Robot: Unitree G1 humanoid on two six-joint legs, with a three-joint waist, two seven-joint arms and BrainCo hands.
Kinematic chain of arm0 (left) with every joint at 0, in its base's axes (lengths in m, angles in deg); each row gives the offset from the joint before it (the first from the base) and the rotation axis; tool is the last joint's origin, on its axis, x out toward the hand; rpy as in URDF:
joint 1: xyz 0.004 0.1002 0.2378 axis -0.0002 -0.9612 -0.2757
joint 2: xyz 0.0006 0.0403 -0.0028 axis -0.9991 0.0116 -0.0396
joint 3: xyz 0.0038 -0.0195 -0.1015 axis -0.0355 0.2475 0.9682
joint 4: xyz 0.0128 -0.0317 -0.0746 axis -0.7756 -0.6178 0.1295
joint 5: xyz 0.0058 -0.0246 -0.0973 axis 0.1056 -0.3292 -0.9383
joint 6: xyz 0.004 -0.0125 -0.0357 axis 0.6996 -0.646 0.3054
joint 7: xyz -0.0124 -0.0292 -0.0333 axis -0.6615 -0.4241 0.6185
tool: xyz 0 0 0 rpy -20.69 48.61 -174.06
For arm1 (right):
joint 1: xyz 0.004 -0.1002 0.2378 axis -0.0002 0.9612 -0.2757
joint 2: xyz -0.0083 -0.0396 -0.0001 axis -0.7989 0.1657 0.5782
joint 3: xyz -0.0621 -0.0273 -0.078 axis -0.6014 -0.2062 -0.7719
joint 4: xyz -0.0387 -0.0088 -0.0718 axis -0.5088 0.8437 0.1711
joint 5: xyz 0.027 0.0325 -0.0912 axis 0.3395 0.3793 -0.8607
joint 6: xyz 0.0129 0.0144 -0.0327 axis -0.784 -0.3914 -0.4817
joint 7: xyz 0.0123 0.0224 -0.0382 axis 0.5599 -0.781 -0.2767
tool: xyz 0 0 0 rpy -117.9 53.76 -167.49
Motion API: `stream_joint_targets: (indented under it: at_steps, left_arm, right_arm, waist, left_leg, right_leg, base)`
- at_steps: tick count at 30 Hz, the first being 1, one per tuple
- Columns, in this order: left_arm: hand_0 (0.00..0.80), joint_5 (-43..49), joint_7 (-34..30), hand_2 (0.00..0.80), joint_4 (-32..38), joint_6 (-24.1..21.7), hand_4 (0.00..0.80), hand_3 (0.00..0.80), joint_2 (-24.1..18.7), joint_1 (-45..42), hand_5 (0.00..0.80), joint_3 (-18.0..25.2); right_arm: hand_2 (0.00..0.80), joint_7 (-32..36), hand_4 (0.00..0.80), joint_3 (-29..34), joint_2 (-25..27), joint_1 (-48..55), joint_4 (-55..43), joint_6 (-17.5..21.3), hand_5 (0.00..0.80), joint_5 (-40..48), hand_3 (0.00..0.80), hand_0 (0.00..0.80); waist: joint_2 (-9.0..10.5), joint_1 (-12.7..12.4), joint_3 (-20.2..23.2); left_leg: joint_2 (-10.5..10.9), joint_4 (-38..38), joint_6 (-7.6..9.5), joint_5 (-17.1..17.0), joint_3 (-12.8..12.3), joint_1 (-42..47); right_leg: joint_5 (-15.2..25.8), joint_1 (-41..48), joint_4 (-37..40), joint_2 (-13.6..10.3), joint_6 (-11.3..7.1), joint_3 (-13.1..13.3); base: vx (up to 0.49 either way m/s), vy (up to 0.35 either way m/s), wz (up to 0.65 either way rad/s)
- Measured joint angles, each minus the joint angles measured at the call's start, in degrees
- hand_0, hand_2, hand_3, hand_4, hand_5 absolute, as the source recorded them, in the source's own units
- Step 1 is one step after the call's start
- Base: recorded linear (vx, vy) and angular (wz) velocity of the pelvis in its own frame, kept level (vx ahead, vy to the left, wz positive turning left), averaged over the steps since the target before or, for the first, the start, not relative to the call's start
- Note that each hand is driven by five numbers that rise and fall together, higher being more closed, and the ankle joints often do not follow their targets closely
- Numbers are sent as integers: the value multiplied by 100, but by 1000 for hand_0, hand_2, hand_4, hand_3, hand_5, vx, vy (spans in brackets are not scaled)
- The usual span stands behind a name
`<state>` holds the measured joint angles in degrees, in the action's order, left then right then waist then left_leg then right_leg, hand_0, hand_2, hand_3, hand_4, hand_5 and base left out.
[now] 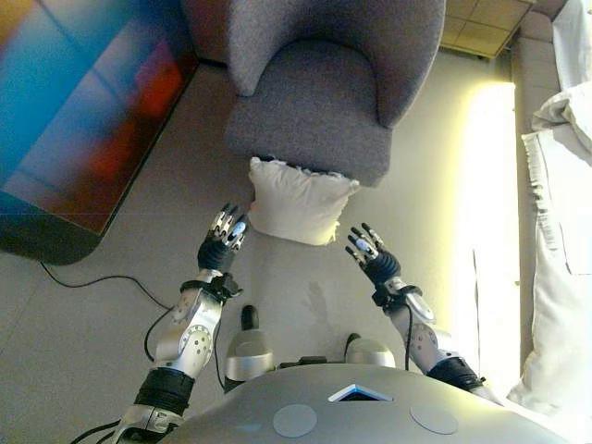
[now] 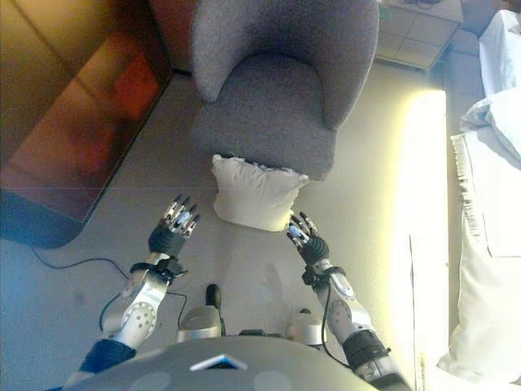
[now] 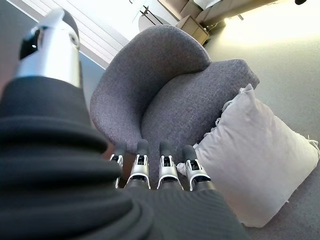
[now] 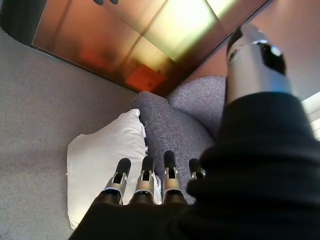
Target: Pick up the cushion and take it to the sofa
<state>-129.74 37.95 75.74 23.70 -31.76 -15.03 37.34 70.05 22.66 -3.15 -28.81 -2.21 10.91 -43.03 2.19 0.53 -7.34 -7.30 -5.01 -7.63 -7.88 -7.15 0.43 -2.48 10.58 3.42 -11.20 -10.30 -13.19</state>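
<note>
A white cushion stands on the floor, leaning against the front of a grey armchair. It also shows in the left wrist view and the right wrist view. My left hand is open, just left of the cushion's lower corner, apart from it. My right hand is open, just right of the cushion's lower right corner, apart from it. Both hands hold nothing.
A large dark glossy panel lies on the floor at the left. White bedding or cloth runs along the right edge. A small low cabinet shows at the far right behind the armchair.
</note>
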Motion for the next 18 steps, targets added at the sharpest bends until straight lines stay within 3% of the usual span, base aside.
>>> stream_joint_targets:
  at_steps: [18]
  left_arm:
    - [0, -2, -55, 0, 0, -9, 0, 0, 1, -105, 0, 2]
  right_arm:
    - [0, 0, 0, 0, -5, 77, 0, 0, 0, 0, 0, 0]
  waist:
    - [-10, 4, 35]
  left_leg:
    - [0, -3, 1, 1, 0, 7]
  right_leg:
    - [0, 5, -2, -1, 0, 7]
  base:
    - [10, 2, 0]
